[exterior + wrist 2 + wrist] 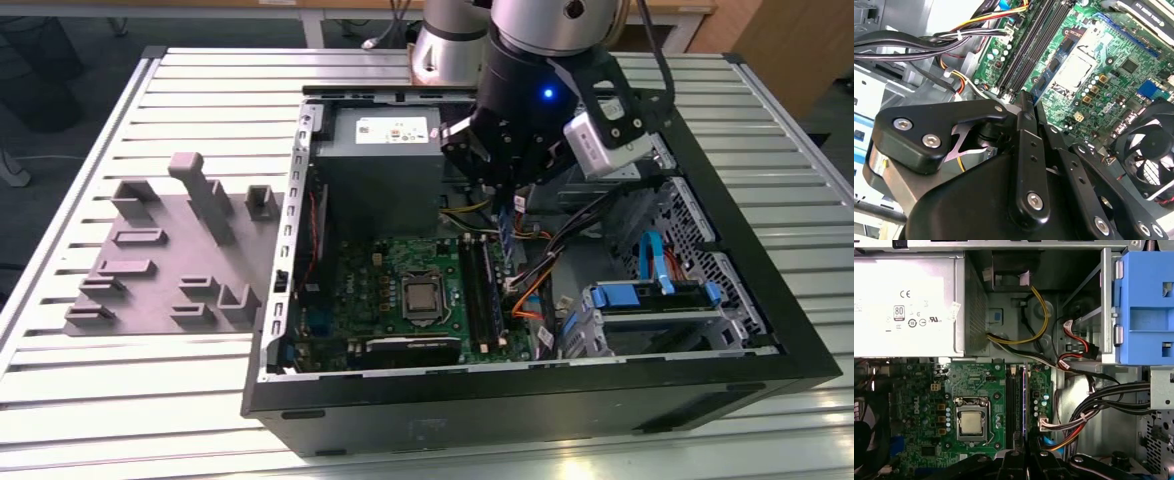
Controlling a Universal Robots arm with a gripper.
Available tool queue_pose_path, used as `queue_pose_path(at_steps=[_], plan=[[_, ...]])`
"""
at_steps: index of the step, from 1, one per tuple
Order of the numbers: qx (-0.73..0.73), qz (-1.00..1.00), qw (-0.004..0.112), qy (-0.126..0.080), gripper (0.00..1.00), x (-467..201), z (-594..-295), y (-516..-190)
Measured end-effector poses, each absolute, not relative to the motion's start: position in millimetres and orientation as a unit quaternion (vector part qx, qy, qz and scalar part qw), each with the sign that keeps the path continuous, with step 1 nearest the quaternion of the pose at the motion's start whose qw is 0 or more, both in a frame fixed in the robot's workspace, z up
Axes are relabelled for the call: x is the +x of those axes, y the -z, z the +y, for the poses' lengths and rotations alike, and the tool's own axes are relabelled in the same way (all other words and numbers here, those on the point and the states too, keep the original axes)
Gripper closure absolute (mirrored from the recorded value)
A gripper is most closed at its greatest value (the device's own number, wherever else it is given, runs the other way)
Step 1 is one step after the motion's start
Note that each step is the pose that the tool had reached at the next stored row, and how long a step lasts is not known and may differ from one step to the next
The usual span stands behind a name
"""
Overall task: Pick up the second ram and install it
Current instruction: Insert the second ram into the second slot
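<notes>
hand (1027, 461) clamped on second ram (1026, 405), held edge-down over motherboard (979, 385), close by long black slots (1014, 400) inside open case (534, 390); contact unclear. install step, by look. seating calls for edge squared over free slot.

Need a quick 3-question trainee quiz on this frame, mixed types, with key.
1. True or false: a cooler covers the processor.
2. The gripper holds: A) the second ram B) a yellow cable C) nothing.
3. In the exterior view, on which side of the computer case lies the grey fixture plate?
Key: 1 false; 2 A; 3 the exterior view's left.
</notes>
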State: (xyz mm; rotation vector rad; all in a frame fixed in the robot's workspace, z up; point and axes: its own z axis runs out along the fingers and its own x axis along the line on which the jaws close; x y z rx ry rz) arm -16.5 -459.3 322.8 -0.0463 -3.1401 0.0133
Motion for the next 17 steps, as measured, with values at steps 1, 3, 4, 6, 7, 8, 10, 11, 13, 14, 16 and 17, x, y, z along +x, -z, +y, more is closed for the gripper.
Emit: queue_pose_path(at_steps=[1,3,4,6,7,8,10,11,13,14,16,17], plan=[[-0.016,-1.000,0.001,-0.004,0.86,-16.8,-459.4,-321.0],[-0.017,-1.000,0.001,-0.004,0.86,-17.5,-459.5,-317.4],[-0.017,-1.000,0.001,-0.004,0.86,-17.7,-459.7,-315.4],[-0.016,-1.000,0.001,-0.004,0.86,-17.9,-460.1,-311.7],[-0.015,-1.000,0.001,-0.004,0.86,-18.0,-460.3,-310.0],[-0.014,-1.000,0.001,-0.004,0.86,-18.0,-460.4,-308.3],[-0.013,-1.000,0.002,-0.004,0.86,-18.0,-460.6,-304.7],[-0.013,-1.000,0.003,-0.004,0.86,-18.1,-461.0,-302.8],[-0.013,-1.000,0.004,-0.004,0.86,-18.4,-462.5,-299.3],[-0.013,-1.000,0.005,-0.004,0.86,-18.4,-463.4,-297.5],[-0.013,-1.000,0.006,-0.004,0.86,-18.5,-464.9,-293.9],[-0.013,-1.000,0.007,-0.004,0.86,-18.5,-465.4,-292.5]])
